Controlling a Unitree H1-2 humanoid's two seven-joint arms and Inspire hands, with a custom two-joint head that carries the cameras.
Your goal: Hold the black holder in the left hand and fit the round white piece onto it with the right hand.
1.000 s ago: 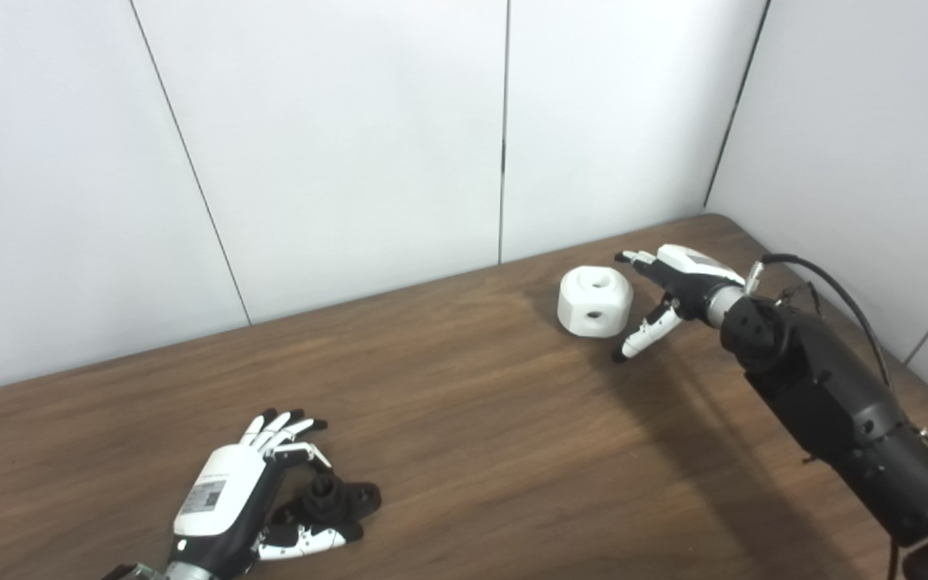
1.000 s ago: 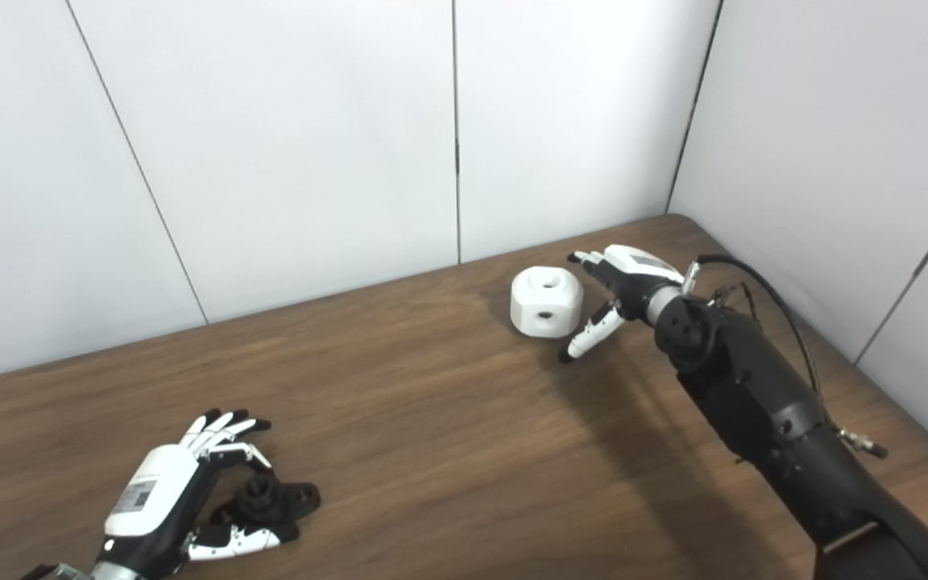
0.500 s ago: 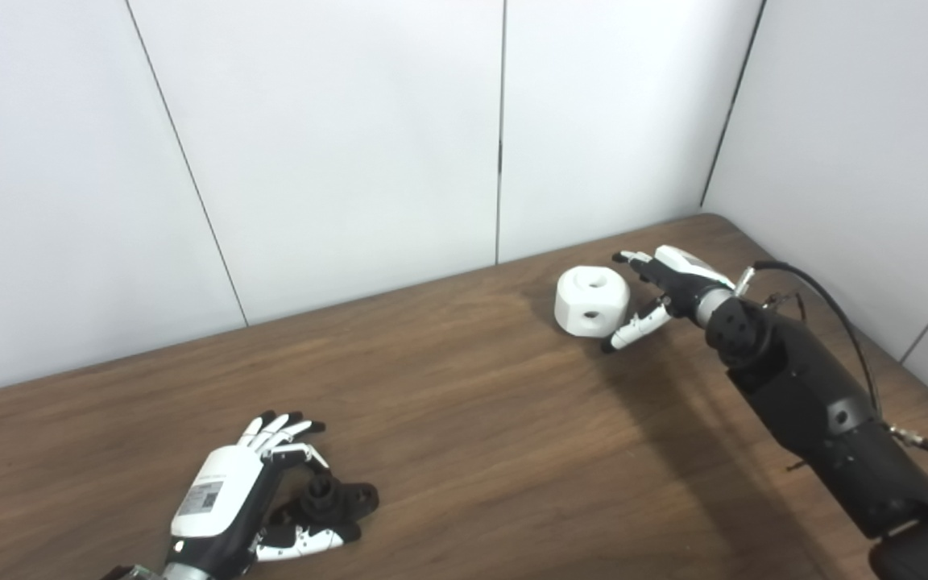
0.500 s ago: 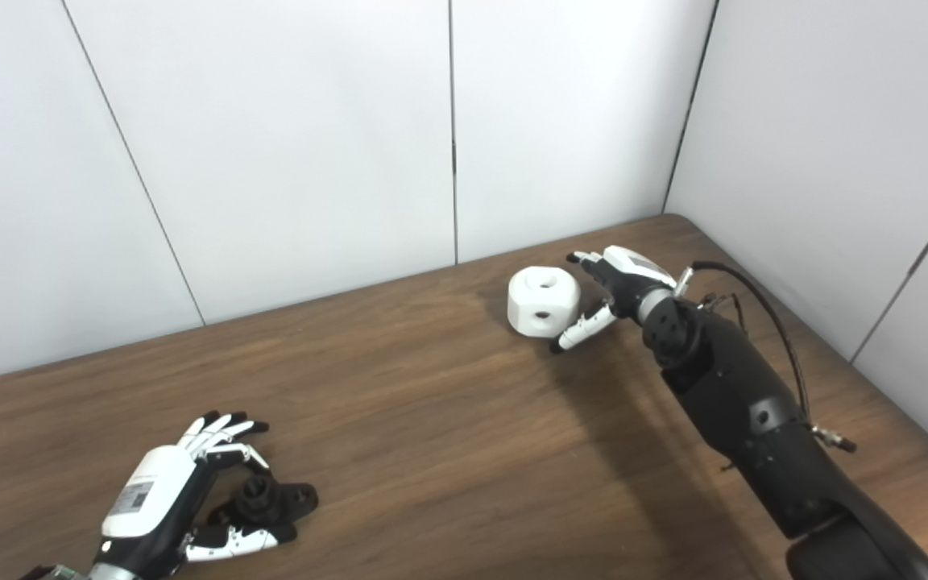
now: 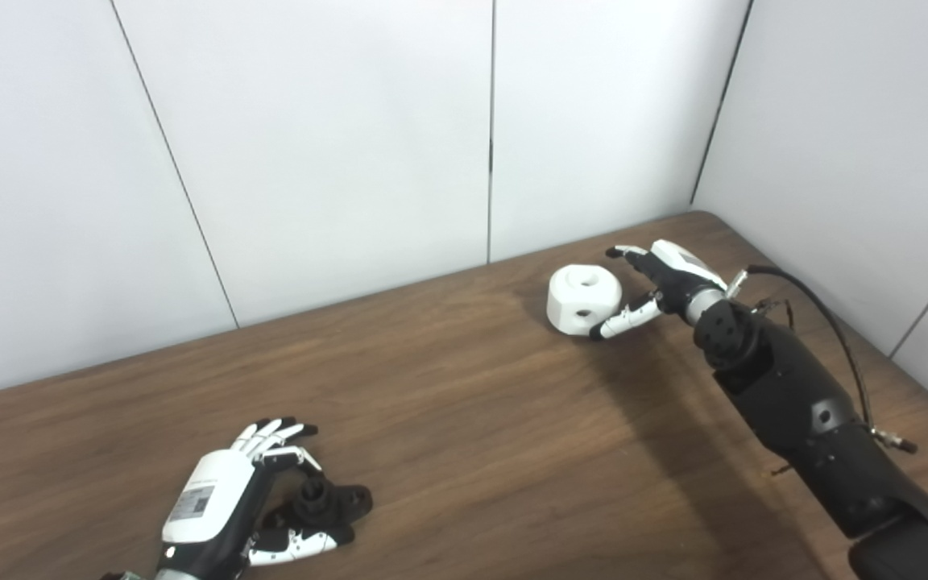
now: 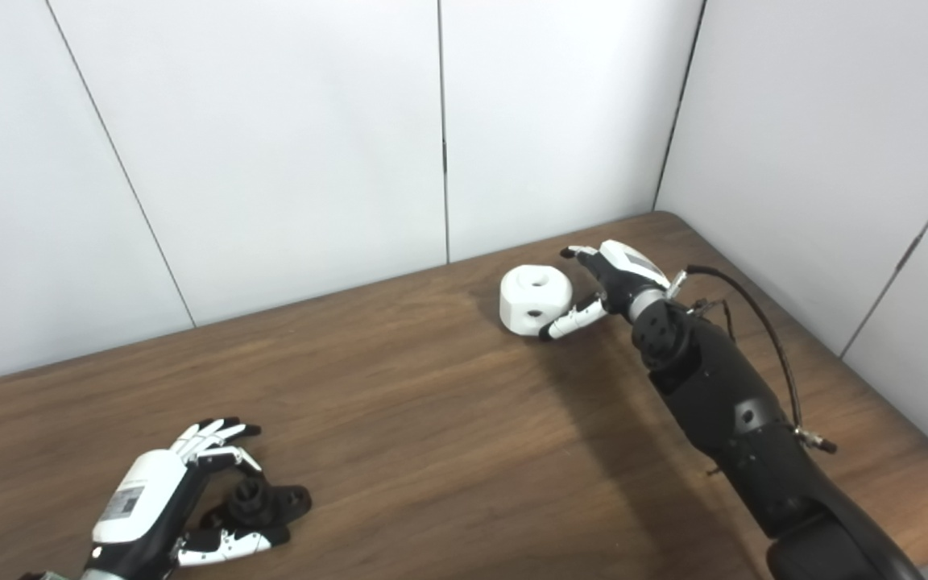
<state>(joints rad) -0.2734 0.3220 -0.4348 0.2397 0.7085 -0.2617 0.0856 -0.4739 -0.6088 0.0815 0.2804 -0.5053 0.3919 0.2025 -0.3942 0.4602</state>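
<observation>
White wall panels back the brown table [image 5: 464,419], where the open right hand [image 5: 657,278] cups the rigid, likely light round white piece [image 5: 583,300] by its sides, while the open left hand [image 5: 226,503] brackets the resting black holder [image 5: 323,507].
</observation>
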